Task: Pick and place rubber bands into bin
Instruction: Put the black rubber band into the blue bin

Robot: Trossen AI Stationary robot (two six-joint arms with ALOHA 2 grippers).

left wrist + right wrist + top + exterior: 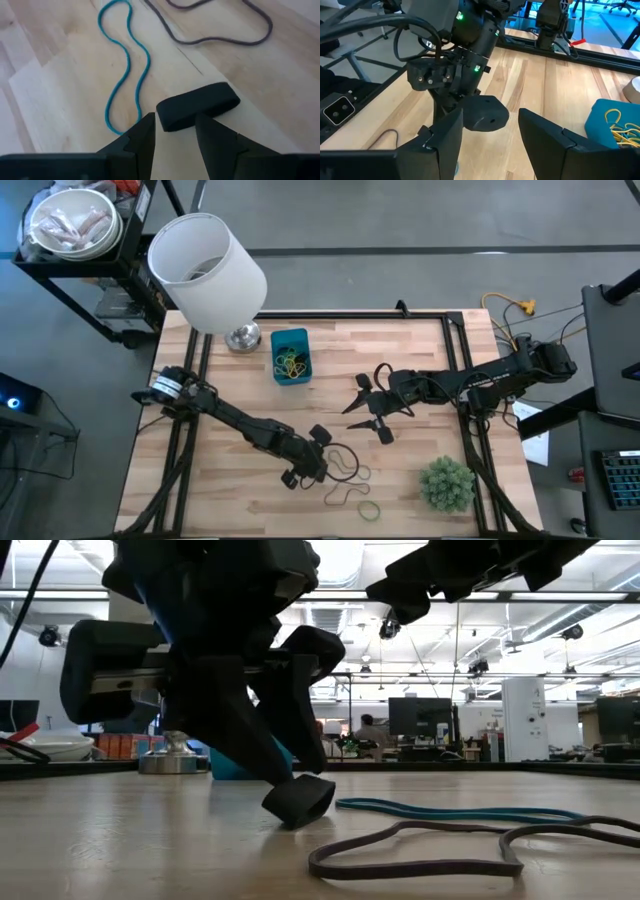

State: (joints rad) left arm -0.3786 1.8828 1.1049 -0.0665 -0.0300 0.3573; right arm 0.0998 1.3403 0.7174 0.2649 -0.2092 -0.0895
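A white bowl [72, 225] heaped with pale pink packets sits on a black cart off the far left corner of the wooden table [420, 350], well left of the blue bin [291, 356]. A big white lamp shade [207, 272] leans over its metal base [243, 338], just left of the bin.

The bin stands open-topped toward the table's far edge and holds a tangle of yellow and green rubber bands [291, 363], which also show in the right wrist view as yellow loops [620, 127] inside the blue wall [600, 120].

Nearer than the bin, the left gripper [305, 462] is low at the tabletop, its fingers [140, 137] parted around a black band at their tips. Just beyond it lie a teal band [125, 65] and a dark brown band [220, 30], both flat on the table and well apart from the bin. One more loose band, a green loop [369, 510], lies closer to the near edge.

Right of the bin, the right gripper [372, 410] hangs above the table with its fingers [445, 135] spread and empty.

A bushy green plant [446, 483] stands near the front right corner, far from the bin.
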